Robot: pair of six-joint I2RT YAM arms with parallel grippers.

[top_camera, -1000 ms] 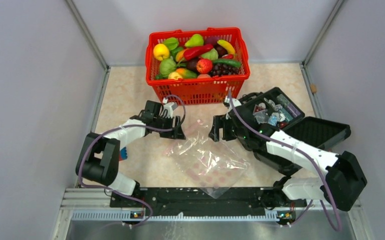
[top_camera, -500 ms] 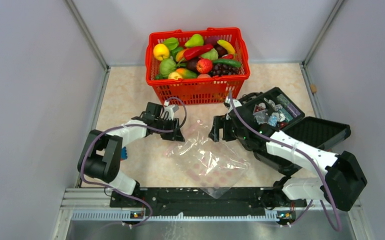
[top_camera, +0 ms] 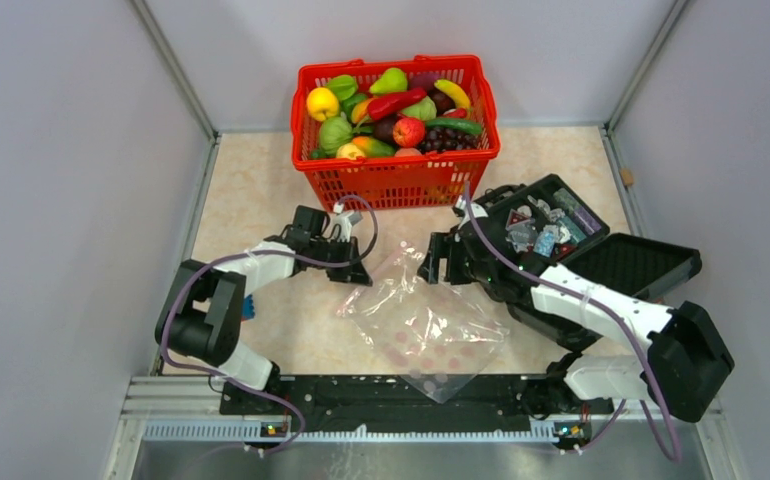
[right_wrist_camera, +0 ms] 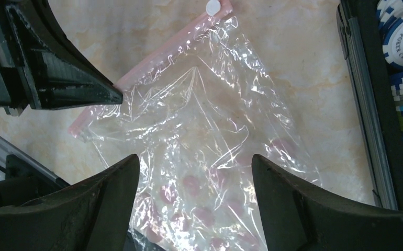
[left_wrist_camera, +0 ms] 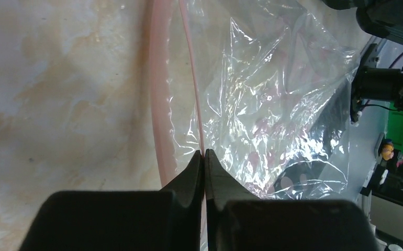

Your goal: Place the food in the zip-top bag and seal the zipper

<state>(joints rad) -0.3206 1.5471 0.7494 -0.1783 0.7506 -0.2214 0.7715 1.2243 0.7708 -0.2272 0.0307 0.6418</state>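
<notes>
Overhead view: you see a beige marbled table (top_camera: 251, 200) filling the middle of the frame. At the right sits an open black case (top_camera: 651, 265), its tray packed with small items. At the top centre stands a red basket (top_camera: 401, 180), heaped with the toy fruit and vegetables (top_camera: 391, 105); none of them is in the bag. Below the basket, in the centre of the frame, the clear bag (top_camera: 426, 325) lies flat and crinkled on the table, pink dots showing through it.

Your left gripper (top_camera: 356, 272) is at the bag's upper left edge. Its wrist view shows the fingers (left_wrist_camera: 194, 172) pressed fully together, pinching the thin pink zipper strip (left_wrist_camera: 191, 78). Your right gripper (top_camera: 439, 262) is at the bag's upper right, fingers spread wide above the plastic, gripping nothing.
</notes>
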